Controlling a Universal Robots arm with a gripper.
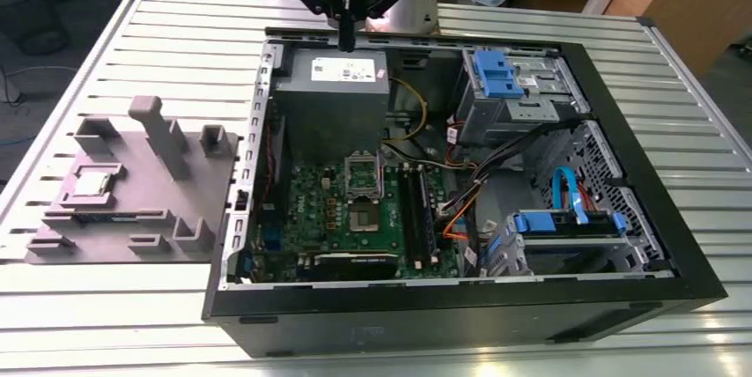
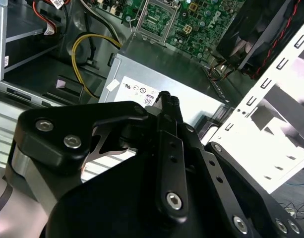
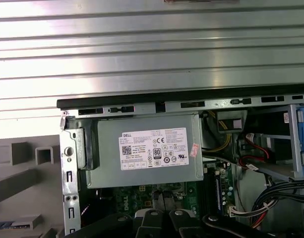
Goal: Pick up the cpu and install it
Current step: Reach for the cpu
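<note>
While over power supply (image 1: 333, 86), fingers (image 1: 349, 32) together.

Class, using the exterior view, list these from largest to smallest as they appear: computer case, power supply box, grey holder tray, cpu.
1. computer case
2. grey holder tray
3. power supply box
4. cpu, lying in the tray, clearly the smallest

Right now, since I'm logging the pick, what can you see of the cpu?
The cpu is a small, flat square with a pale silver-grey top, seemingly metal. It lies flat in a recess of the grey holder block on the exterior view's left, outside the computer case. The pincer is far from it, above the power-supply box.
</note>
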